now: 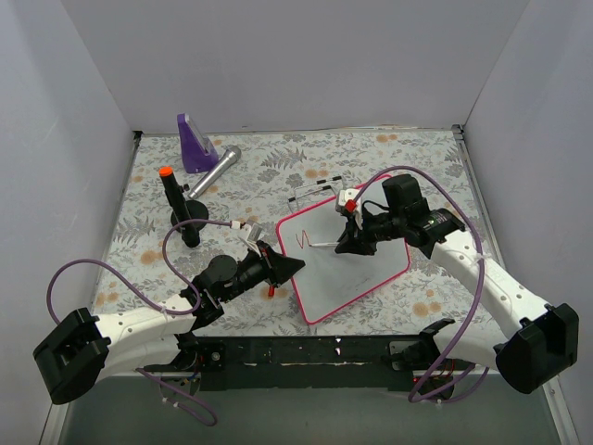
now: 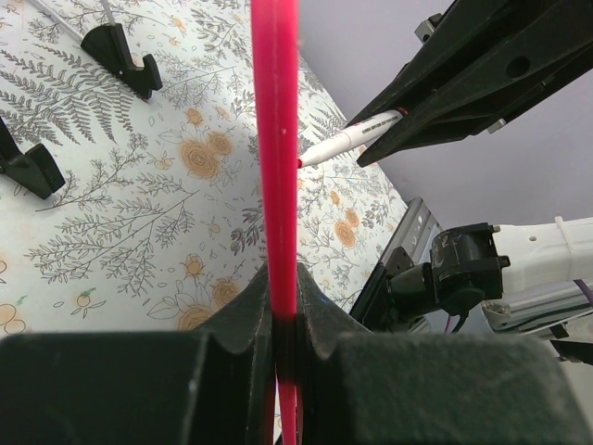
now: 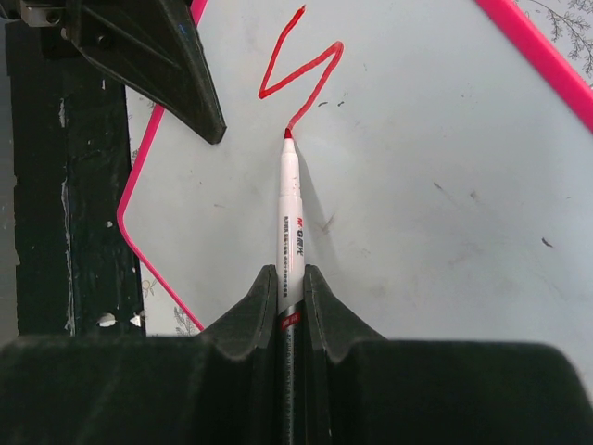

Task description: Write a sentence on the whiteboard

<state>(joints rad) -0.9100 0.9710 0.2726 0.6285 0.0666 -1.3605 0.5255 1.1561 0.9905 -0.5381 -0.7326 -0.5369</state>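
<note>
The whiteboard (image 1: pixel 357 269) has a pink frame and lies tilted at the table's middle. My left gripper (image 1: pixel 295 268) is shut on the pink frame's left edge (image 2: pixel 276 139), which runs between its jaws (image 2: pixel 285 278). My right gripper (image 1: pixel 345 246) is shut on a white marker (image 3: pixel 290 213) and holds its red tip on the board (image 3: pixel 445 185). Of the sentence, only a red zigzag stroke (image 3: pixel 301 65) shows, near the board's upper left (image 1: pixel 301 239). The marker also shows in the left wrist view (image 2: pixel 347 141).
A purple wedge (image 1: pixel 195 144), a silver cylinder (image 1: pixel 215 171) and a black post with an orange cap (image 1: pixel 176 204) stand at the back left. Thin black-and-white rods (image 1: pixel 315 190) lie behind the board. Black clip feet (image 2: pixel 120 51) sit on the floral cloth. White walls enclose the table.
</note>
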